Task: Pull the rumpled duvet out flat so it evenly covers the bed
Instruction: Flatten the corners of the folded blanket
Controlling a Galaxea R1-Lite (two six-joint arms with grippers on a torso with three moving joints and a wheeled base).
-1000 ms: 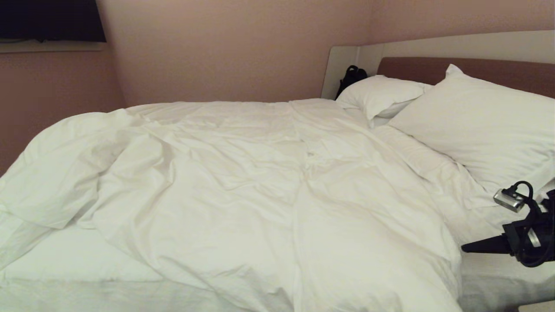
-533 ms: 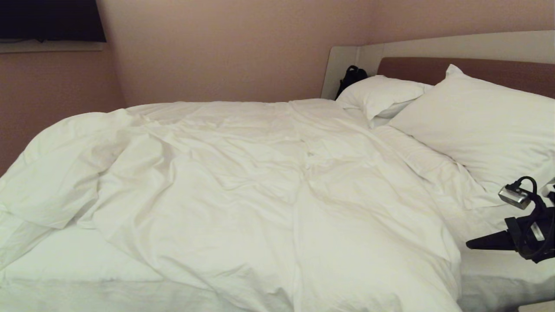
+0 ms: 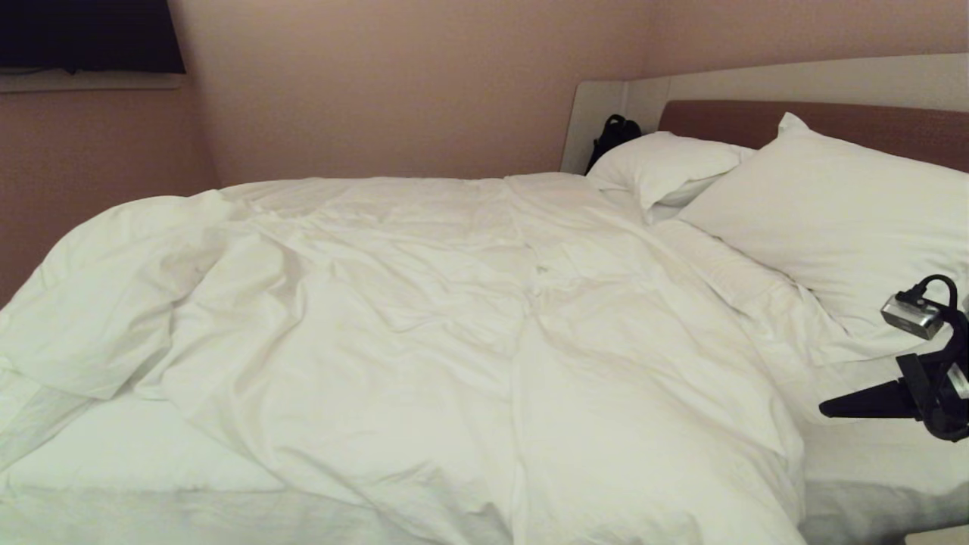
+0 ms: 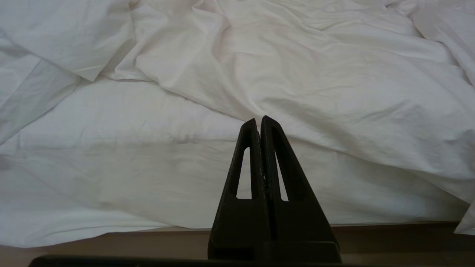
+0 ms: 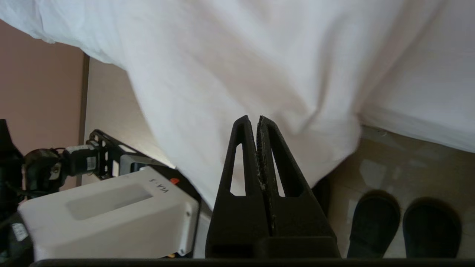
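Right gripper (image 3: pixel 829 409), at four o'clock, is closed and empty; your pull could bunch the rumpled, puffy white duvet (image 3: pixel 454 325).

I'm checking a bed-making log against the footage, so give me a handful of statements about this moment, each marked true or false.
1. The duvet lies flat and even across the bed. False: it is rumpled, bunched up at the robot's left, and bare sheet shows at the near left.
2. The right gripper is shut and holds nothing. True.
3. Two white pillows lie at the headboard. True.
4. The left gripper is clamped on a fold of the duvet. False: it is shut, but clear of the fabric, at the bed's near edge.
5. A red bag sits beside the far pillow. False: the thing there, a black object, is dark.
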